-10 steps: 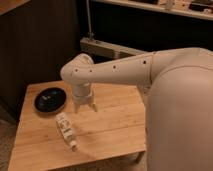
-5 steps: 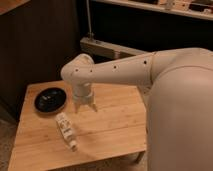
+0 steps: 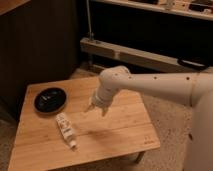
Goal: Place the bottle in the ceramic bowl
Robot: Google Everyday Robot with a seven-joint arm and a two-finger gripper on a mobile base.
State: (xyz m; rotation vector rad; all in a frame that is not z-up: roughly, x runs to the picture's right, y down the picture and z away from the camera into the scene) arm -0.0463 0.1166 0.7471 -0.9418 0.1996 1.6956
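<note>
The bottle (image 3: 65,130) is white with a printed label and lies on its side on the wooden table (image 3: 120,127), cap toward the front edge. The ceramic bowl (image 3: 50,99) is black, shallow and glossy. It sits at the table's left rear, just behind the bottle, and holds nothing. My gripper (image 3: 97,109) hangs over the middle of the table, to the right of both and a little above the surface. Its fingers (image 3: 104,111) point down, spread apart, and hold nothing.
My white arm (image 3: 155,85) reaches in from the right over the table's right half. A metal rail and post (image 3: 90,37) stand behind the table. A dark wall is on the left, and speckled floor lies around the table.
The gripper has moved to the right, away from the bowl and the bottle. The arm's bulk has pulled back to the right. Bottle and bowl have not moved.
</note>
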